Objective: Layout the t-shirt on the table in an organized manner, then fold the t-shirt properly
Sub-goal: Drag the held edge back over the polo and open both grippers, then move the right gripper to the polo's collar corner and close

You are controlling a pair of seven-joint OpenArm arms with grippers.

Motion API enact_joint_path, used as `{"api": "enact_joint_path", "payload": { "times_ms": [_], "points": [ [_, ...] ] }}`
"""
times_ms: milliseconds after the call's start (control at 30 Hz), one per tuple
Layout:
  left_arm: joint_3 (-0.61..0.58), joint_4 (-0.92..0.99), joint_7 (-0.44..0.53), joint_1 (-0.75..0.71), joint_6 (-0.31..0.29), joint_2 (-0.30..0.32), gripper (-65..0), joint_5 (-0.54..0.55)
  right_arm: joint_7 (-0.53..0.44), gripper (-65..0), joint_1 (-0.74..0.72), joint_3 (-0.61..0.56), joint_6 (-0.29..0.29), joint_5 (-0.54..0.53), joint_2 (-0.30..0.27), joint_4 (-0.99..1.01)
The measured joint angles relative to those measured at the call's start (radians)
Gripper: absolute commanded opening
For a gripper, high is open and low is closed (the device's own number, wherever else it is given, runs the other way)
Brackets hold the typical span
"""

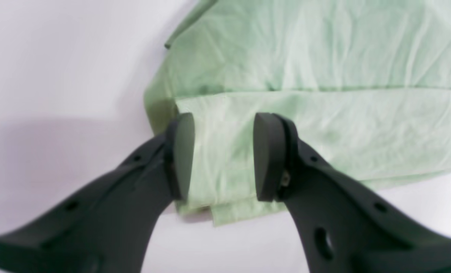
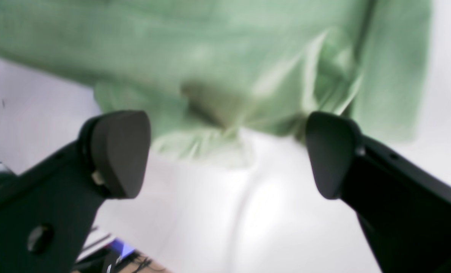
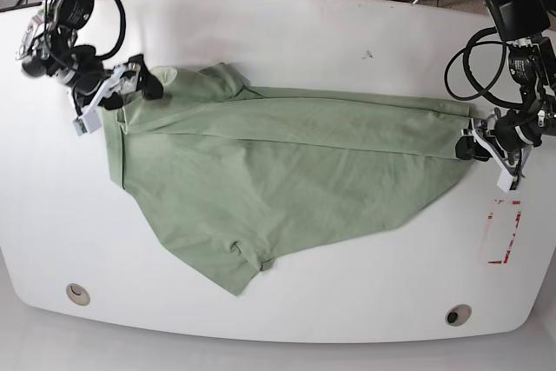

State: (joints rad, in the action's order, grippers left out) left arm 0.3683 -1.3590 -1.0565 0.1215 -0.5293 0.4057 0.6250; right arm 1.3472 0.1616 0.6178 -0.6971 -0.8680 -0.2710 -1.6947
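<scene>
The sage-green short-sleeved knit t-shirt (image 3: 278, 171) lies spread across the large white smooth counter (image 3: 287, 41), stretched lengthwise between the two claws, with one folded band running along its far edge and a loose corner pointing toward the counter's near edge.

The left claw (image 1: 223, 155) hovers at one end of the shirt, its jaws partly apart. In its wrist view a folded corner of the green cloth (image 1: 305, 94) lies directly under and between the dark pads (image 1: 265, 155), but the pads do not pinch it; the fabric rests flat on the white surface (image 1: 58, 76), extending ahead of the claw and off to one side. In the base view this claw (image 3: 478, 147) sits just at the shirt's end, with a red tape rectangle (image 3: 502, 232) on the counter close beside it.

The right claw (image 2: 227, 151) stands wide open and holds nothing. Rumpled green fabric (image 2: 210, 57) lies just ahead of its pads (image 2: 121, 151), with bare white counter (image 2: 248, 220) between and below them. In the base view this claw (image 3: 130, 80) is at the shirt's opposite end, beside the bunched collar area.
</scene>
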Motion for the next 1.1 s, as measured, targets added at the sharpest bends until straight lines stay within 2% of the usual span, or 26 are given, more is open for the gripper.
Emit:
{"api": "enact_joint_path", "payload": {
  "times_ms": [200,300,400,800,967,1100],
  "points": [
    [0.017,-0.098,0.003,-0.001,-0.003,0.037,-41.1,-0.003,-0.018,-2.2,0.074,0.000,0.000,0.001,0.015,-0.014],
    [0.043,-0.145,0.011,-0.006,-0.003,0.034,-41.1,0.007,-0.082,-2.2,0.092,-0.003,0.001,0.003,0.018,0.018],
    [0.069,-0.187,0.009,-0.023,-0.004,0.031,-41.1,0.007,-0.106,-2.2,0.098,-0.004,0.001,0.004,0.019,0.056],
    [0.083,-0.267,0.002,-0.033,-0.003,0.032,-41.1,0.003,-0.136,-2.2,0.037,-0.006,-0.002,-0.020,0.018,0.173],
    [0.083,-0.267,0.001,-0.036,-0.003,0.033,-41.1,0.002,-0.135,-2.2,0.041,-0.063,-0.005,-0.031,0.014,0.170],
    [0.083,-0.267,0.002,-0.035,-0.003,0.032,-41.1,0.003,-0.127,-2.4,0.037,-0.082,-0.006,-0.062,0.043,0.163]
  ]
}}
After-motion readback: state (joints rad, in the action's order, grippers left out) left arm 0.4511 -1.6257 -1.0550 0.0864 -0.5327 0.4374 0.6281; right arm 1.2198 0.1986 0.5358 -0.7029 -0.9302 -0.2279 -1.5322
